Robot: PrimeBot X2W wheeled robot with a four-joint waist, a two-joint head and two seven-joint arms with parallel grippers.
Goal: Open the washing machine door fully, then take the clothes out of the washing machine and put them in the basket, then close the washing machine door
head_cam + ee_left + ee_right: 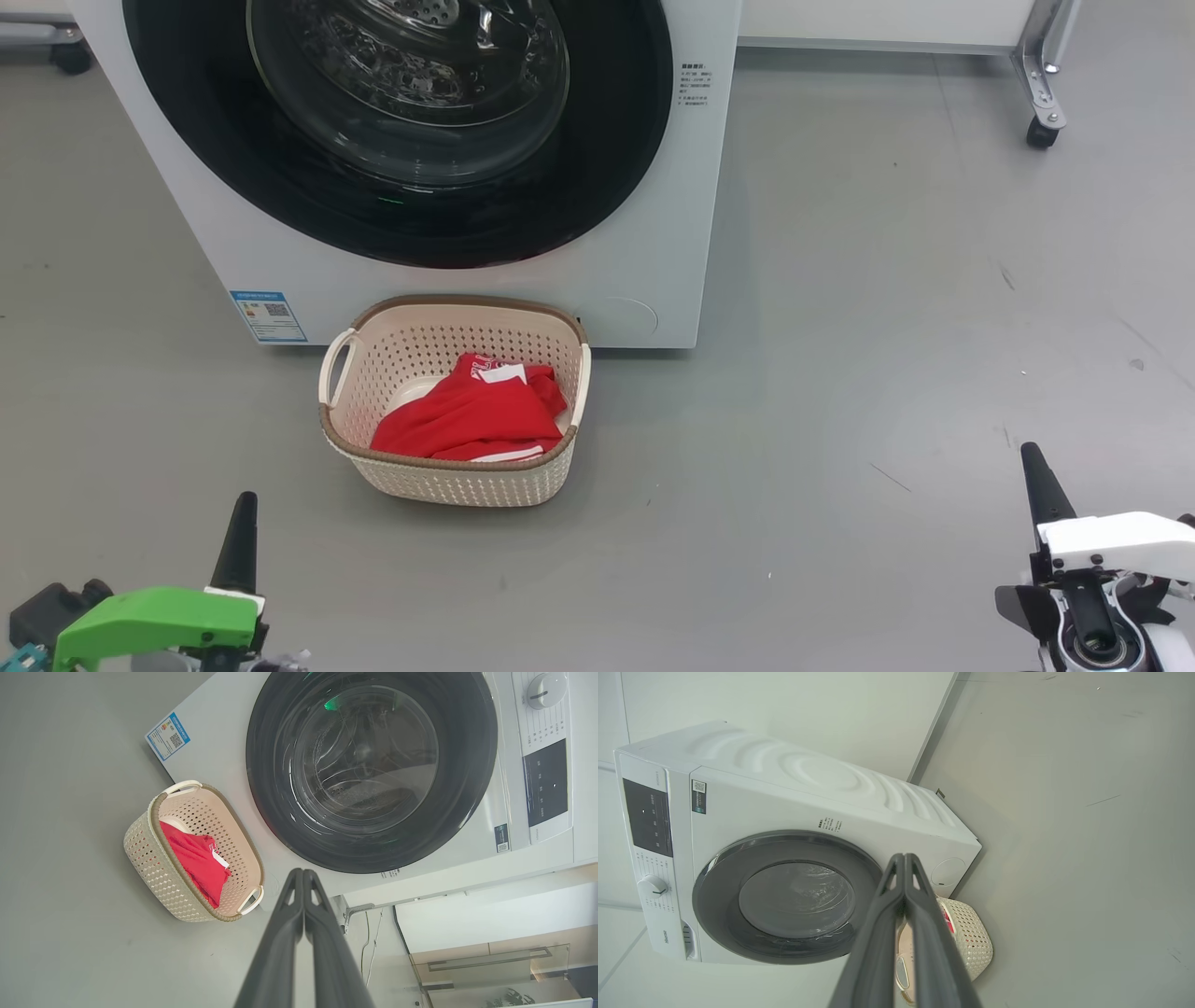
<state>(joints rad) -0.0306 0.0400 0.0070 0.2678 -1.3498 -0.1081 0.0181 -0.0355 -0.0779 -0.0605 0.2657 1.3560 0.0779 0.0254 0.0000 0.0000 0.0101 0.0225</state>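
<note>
The white washing machine point(653, 233) stands ahead with its round black washing machine door point(280, 168) flat against the front, the glass bowl window at its centre. On the floor before it sits the cream basket point(457, 485), with the red clothes point(476, 420) lying inside. The door point(467, 765) and the basket point(154, 858) with the clothes point(196, 858) also show in the left wrist view. My left gripper point(243, 504) sits low at the left, shut and empty, its fingers point(302, 873) pressed together. Low at the right my right gripper point(1032, 457) is shut and empty too, fingertips point(903, 857) touching. Both stay well back from the basket.
Grey floor spreads all round the basket. A metal frame leg on a caster point(1041, 131) stands at the back right, and another wheel point(70, 56) at the back left. A blue label point(268, 317) marks the machine's lower left corner.
</note>
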